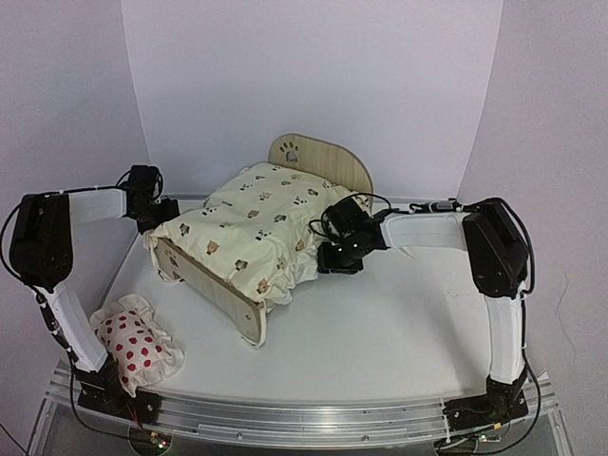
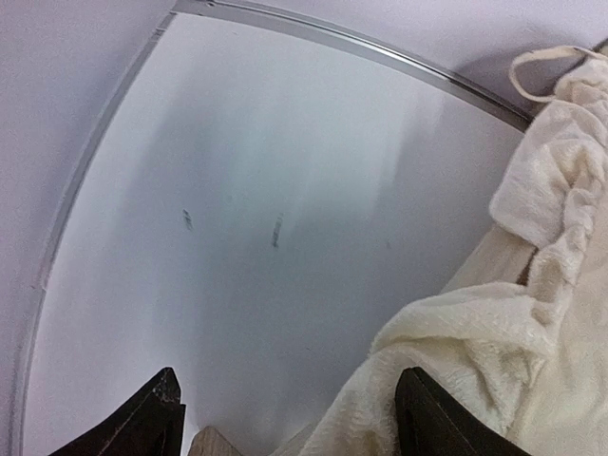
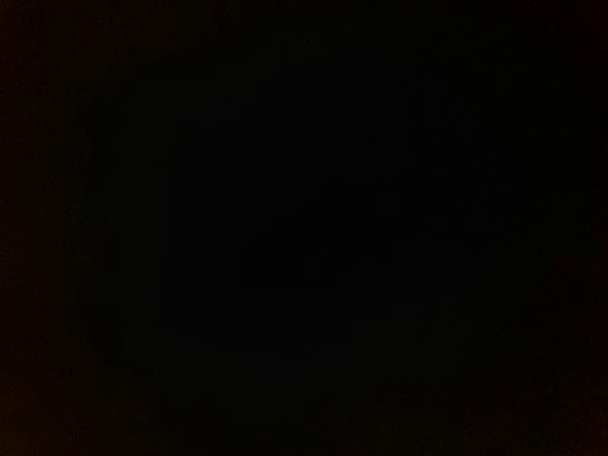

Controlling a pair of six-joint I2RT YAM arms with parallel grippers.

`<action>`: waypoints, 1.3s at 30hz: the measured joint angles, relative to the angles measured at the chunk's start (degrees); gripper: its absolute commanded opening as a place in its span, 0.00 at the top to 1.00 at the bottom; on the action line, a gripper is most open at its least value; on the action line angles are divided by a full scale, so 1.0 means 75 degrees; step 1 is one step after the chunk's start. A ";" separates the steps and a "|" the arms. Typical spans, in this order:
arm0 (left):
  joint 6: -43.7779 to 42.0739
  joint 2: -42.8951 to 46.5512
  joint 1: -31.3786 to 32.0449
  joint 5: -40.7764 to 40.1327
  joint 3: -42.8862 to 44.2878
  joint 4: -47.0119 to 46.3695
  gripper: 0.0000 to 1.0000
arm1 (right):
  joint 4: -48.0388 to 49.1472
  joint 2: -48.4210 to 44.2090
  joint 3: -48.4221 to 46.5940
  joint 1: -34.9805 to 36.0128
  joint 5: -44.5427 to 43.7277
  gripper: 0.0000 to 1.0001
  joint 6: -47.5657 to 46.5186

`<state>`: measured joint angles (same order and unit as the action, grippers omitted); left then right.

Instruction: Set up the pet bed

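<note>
The pet bed (image 1: 318, 160), a light-wood frame with a paw-print headboard, stands at the middle of the table. A cream animal-print cushion (image 1: 256, 223) covers it and spills over its sides. My left gripper (image 1: 160, 224) is at the bed's far left corner. In the left wrist view it (image 2: 288, 399) is open, with cushion fabric (image 2: 475, 361) lying against the right finger and a wooden corner (image 2: 214, 445) between the tips. My right gripper (image 1: 330, 256) presses into the cushion's right side, its fingers hidden in the fabric. The right wrist view is fully black.
A small white pillow with red spots (image 1: 138, 344) lies at the front left by the left arm's base. A cushion tie (image 2: 541, 71) loops near the table's metal rim (image 2: 332, 43). Purple walls close off the back and sides.
</note>
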<state>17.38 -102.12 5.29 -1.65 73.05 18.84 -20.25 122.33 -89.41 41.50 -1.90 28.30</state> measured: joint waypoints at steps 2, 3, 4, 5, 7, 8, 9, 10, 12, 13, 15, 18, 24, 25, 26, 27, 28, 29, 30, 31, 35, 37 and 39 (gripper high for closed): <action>0.0184 0.0311 0.0245 0.0271 -0.0392 -0.0190 0.26 | -0.0268 -0.0096 0.0023 -0.0313 -0.0006 0.48 -0.0122; 0.0193 0.0479 0.0356 0.0459 -0.0628 -0.0340 0.27 | -0.0338 -0.0166 0.0079 -0.0472 0.0000 0.47 -0.0126; 0.0237 0.0725 0.0503 0.0643 -0.0920 -0.0501 0.27 | -0.0360 -0.0238 0.0168 -0.0644 -0.0014 0.47 -0.0101; 0.0354 0.1020 0.0681 0.0848 -0.1274 -0.0673 0.27 | -0.0248 -0.0351 0.0375 -0.0864 -0.0033 0.46 -0.0064; 0.0649 0.1458 0.1099 0.1197 -0.1834 -0.0860 0.27 | 0.0068 -0.0626 0.0870 -0.1297 -0.0117 0.42 -0.0023; 0.0852 0.1657 0.1420 0.1402 -0.2146 -0.0984 0.27 | 0.0165 -0.0848 0.1169 -0.1513 -0.0194 0.37 -0.0022; 0.1073 0.1792 0.1745 0.1617 -0.2416 -0.1207 0.27 | 0.0186 -0.1110 0.1467 -0.1725 -0.0329 0.33 -0.0027; 0.1264 0.1862 0.2035 0.1788 -0.2560 -0.1386 0.27 | 0.0146 -0.1433 0.1768 -0.1902 -0.0503 0.29 -0.0094; 0.1647 0.1928 0.2599 0.2027 -0.2803 -0.1801 0.28 | -0.0039 -0.2118 0.2231 -0.2137 -0.0918 0.20 -0.0222; 0.1845 0.1933 0.2828 0.2061 -0.2895 -0.1994 0.28 | -0.0204 -0.2496 0.2382 -0.2162 -0.1159 0.17 -0.0340; 0.2188 0.1931 0.3211 0.2221 -0.3074 -0.2383 0.28 | -0.0515 -0.3241 0.2552 -0.2117 -0.1606 0.12 -0.0554; 0.2650 0.1857 0.3763 0.2289 -0.3163 -0.2753 0.28 | -0.0898 -0.4195 0.2595 -0.2017 -0.2227 0.08 -0.0808; 0.3534 0.1060 0.5011 0.1887 -0.2820 -0.3674 0.30 | -0.1532 -0.5641 0.2904 -0.1972 -0.2849 0.05 -0.0992; 0.3656 0.0908 0.5178 0.1774 -0.2719 -0.3853 0.30 | -0.1618 -0.5826 0.2978 -0.1975 -0.2862 0.05 -0.0990; 0.3768 0.0772 0.5344 0.1630 -0.2628 -0.4015 0.30 | -0.1695 -0.5979 0.3038 -0.1979 -0.2861 0.05 -0.0983; 0.3808 0.0716 0.5470 0.1496 -0.2586 -0.4114 0.30 | -0.1756 -0.6123 0.3093 -0.1977 -0.2822 0.05 -0.0969; 0.3819 0.0703 0.5614 0.1306 -0.2555 -0.4167 0.29 | -0.1801 -0.6248 0.3149 -0.1976 -0.2737 0.05 -0.0957; 0.3792 0.0726 0.5738 0.1099 -0.2540 -0.4149 0.29 | -0.1843 -0.6378 0.3209 -0.1976 -0.2625 0.05 -0.0936; 0.3752 0.0771 0.5833 0.0905 -0.2540 -0.4105 0.27 | -0.1883 -0.6499 0.3264 -0.1976 -0.2494 0.05 -0.0911; 0.3669 0.0849 0.5915 0.0645 -0.2539 -0.4000 0.25 | -0.1916 -0.6595 0.3302 -0.1976 -0.2336 0.05 -0.0871; 0.3161 0.1174 0.6199 -0.0348 -0.2469 -0.3306 0.18 | -0.1792 -0.6781 0.3431 -0.1965 -0.1427 0.05 -0.0539; 0.2848 0.1267 0.6258 -0.0640 -0.2368 -0.2956 0.16 | -0.1564 -0.6748 0.3559 -0.1874 -0.0933 0.04 -0.0304; 0.2510 0.1328 0.6263 -0.0810 -0.2212 -0.2576 0.15 | -0.1368 -0.6570 0.3608 -0.1585 -0.0610 0.03 -0.0152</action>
<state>36.20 -92.15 52.26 -7.73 56.45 -0.48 -30.51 73.05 -62.35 29.61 -6.47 27.17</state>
